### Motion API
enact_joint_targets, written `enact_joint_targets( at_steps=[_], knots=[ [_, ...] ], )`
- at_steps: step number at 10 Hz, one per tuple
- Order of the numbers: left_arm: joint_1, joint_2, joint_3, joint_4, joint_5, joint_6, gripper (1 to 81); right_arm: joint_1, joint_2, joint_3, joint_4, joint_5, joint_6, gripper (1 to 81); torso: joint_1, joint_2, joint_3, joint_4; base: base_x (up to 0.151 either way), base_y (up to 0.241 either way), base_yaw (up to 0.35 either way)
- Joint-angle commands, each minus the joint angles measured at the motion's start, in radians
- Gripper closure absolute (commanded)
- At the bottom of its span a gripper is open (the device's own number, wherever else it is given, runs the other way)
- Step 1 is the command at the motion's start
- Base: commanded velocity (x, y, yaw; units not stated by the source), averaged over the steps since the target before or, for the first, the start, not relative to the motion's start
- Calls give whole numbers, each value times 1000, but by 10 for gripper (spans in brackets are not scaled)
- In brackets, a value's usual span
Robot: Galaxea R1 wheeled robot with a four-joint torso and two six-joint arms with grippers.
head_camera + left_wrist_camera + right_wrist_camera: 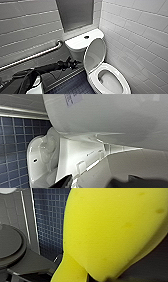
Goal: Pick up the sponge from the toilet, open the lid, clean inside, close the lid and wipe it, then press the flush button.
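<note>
Where the right wrist camera looks down, the soft yellow foam sponge point(107, 230) bulges close before the lens, faintly pitted and squeezed to a narrow waist at one end, clear of the floor; the right gripper point(117, 268) is clamped on it, a dark finger point(156, 263) along its edge. At centre right of the head view stands the white glossy ceramic toilet point(75, 45), its white oval plastic lid point(95, 53) raised and leaning back against the boxy tank, the white ring-shaped seat point(111, 67) lying down at lower right. The small round dark flush button point(86, 37) sits mid tank top. At lower centre the dark left gripper point(72, 63) hovers just beside the lid's left edge, fingers spread wide with nothing between them. White oblong wall tiles point(140, 37) cover both walls, a metal grab bar point(37, 55) slants across the left one, a grey frosted panel point(75, 12) rises above the tank, and small dark blue mosaic tiles point(72, 86) cover the floor. The oval bowl point(110, 81) lies open, white ceramic inside
</note>
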Motion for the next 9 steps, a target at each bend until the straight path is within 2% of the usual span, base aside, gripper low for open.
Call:
enact_joint_targets(
  at_steps=[1,3,6,7,9],
  knots=[
    [-158,16,7,-30,67,-4,10,-13,-35,21,-40,-56,-2,811,0,0,0,0,0,0,0],
    [-144,35,33,-21,81,-4,10,-13,-31,16,-40,-55,-2,811,0,0,0,0,0,0,0],
    [-115,15,164,-14,84,-4,10,-3,-22,-9,-41,-57,-2,811,0,0,0,0,0,0,0],
    [-111,3,224,-12,79,-4,10,7,-9,-36,-43,-71,-2,811,0,0,0,0,0,0,0],
    [-103,-4,255,-10,82,-4,10,4,26,-116,-44,-79,3,811,0,0,0,0,0,0,0]
  ],
)
